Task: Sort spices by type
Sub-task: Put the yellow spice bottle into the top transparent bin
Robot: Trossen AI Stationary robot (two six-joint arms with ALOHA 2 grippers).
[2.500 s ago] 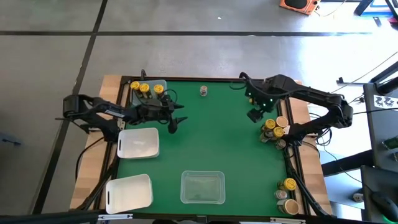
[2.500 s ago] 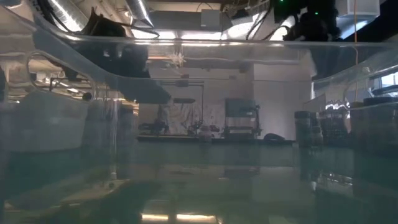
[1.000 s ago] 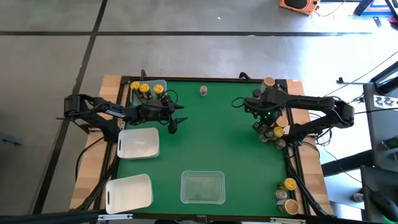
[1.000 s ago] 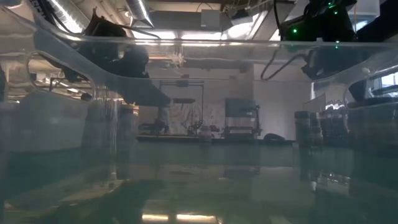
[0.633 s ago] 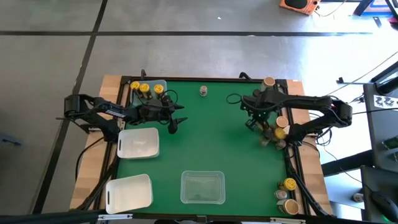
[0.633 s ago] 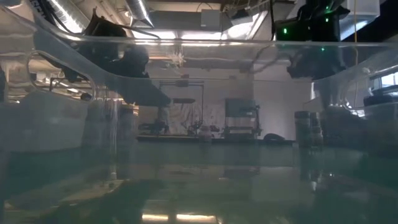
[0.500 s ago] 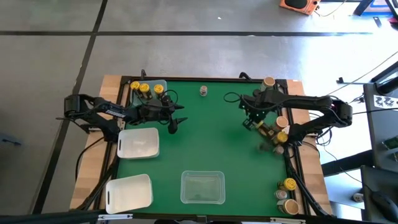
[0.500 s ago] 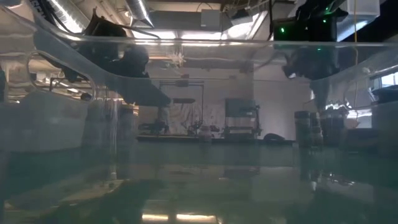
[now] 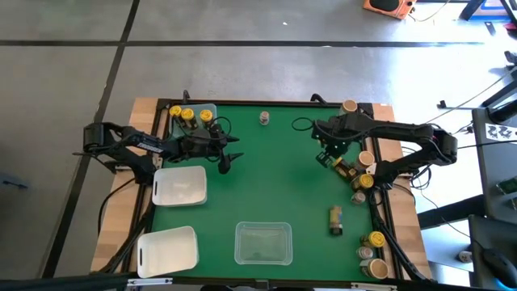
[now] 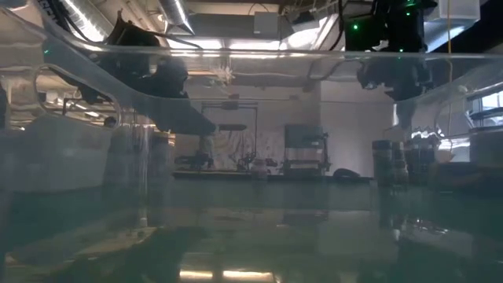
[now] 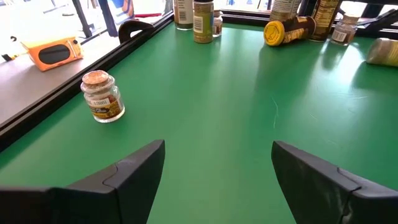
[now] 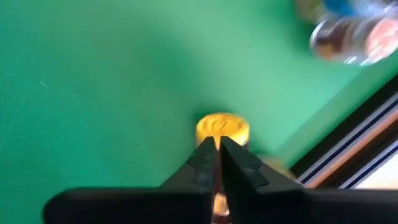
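Spice jars stand along the table's right edge (image 9: 365, 158). One yellow-lidded jar (image 9: 345, 168) lies on its side beside them. My right gripper (image 9: 325, 158) is shut right over it; in the right wrist view the yellow lid (image 12: 222, 127) shows just past my right gripper (image 12: 217, 149). Another jar (image 9: 334, 218) lies on its side on the green mat, nearer the front. A tan-lidded jar (image 11: 102, 96) stands alone at the far edge. My left gripper (image 9: 225, 164) waits open at the far left, beside a clear tray (image 9: 212, 107) that holds yellow-lidded jars. My right gripper's shut fingers (image 12: 202, 163) come from above, slanting down over the fallen jar toward its lid end (image 12: 214, 132). The fingers hide the jar's body, and I cannot tell whether they touch it. The jar lies on the mat.
Two white trays (image 9: 179, 186) (image 9: 167, 248) sit at the left and a clear tray (image 9: 263, 243) at the front middle. More jars stand at the front right corner (image 9: 376, 240) and one on the far right rim (image 9: 348, 106). The middle of the mat is bare.
My right gripper, shut, has come down at the jar group at the right edge, and jars have tipped over. One jar has rolled toward the near edge and now lies on the mat. A yellow-lidded one lies beside the gripper.
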